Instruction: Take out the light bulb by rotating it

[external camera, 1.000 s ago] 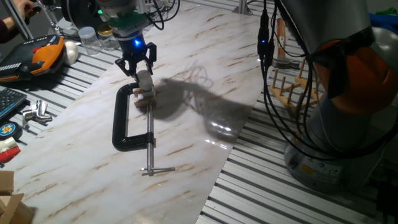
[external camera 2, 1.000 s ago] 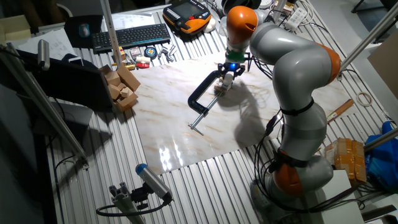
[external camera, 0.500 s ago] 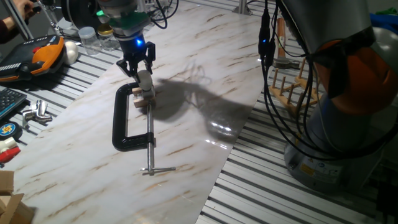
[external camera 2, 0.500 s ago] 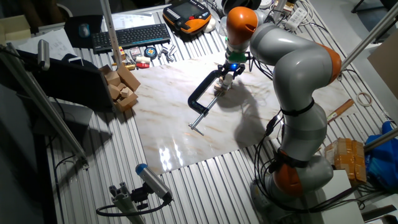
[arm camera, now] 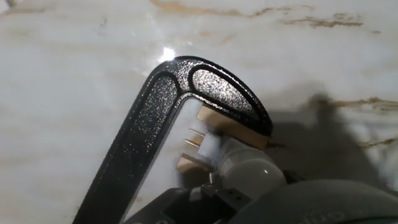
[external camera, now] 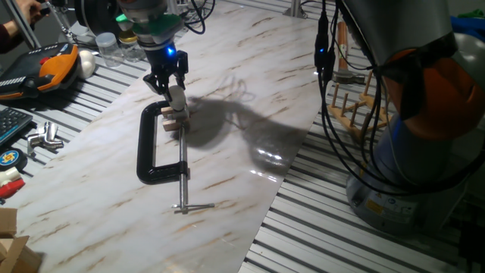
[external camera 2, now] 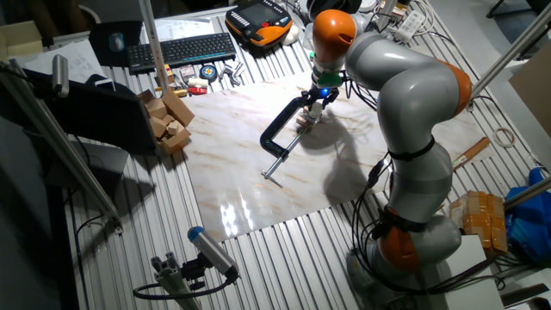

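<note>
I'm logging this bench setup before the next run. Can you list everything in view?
light bulb: one, frosted white, in the wooden blocks
wooden blocks: two, tan, held in the clamp
C-clamp: one, black, on the marble board
marble board: one, white, veined
keyboard: one, black, far edge
glass jars: clear, count unclear
cardboard box: one, open, beside the board
arm: one, grey and orange
gripper: one, black, around the bulb

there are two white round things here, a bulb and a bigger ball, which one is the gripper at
The gripper is at the light bulb, the small frosted one on the marble board, seated between wooden blocks in the black C-clamp. The bigger white ball lies off the board beside the orange-and-black tool.
</note>
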Controlling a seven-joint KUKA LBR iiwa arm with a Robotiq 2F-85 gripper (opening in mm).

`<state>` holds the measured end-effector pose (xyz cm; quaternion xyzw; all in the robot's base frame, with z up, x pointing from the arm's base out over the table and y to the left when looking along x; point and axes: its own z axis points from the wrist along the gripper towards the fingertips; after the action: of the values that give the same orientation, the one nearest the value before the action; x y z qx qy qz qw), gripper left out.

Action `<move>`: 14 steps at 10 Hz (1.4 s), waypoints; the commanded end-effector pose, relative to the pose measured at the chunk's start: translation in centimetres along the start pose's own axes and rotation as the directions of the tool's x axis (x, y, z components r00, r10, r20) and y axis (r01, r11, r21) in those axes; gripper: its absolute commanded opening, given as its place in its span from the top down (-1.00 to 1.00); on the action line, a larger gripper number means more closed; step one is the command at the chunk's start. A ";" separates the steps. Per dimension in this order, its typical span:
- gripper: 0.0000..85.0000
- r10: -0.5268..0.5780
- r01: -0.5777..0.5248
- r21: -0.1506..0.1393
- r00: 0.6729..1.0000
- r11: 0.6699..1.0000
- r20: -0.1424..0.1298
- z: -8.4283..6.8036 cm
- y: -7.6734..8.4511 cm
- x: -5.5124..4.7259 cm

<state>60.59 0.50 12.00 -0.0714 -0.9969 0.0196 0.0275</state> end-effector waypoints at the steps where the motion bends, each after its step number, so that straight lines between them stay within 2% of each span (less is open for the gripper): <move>1: 1.00 -0.018 0.018 0.000 1.000 1.000 0.000 0.0 0.0 0.0; 7: 1.00 -0.159 0.159 -0.002 0.987 0.987 -0.019 0.0 0.0 0.0; 14: 1.00 -0.306 0.306 0.003 0.952 0.952 -0.011 -0.1 0.0 0.0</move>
<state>60.61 0.53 12.15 0.0857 -0.9955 0.0179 0.0356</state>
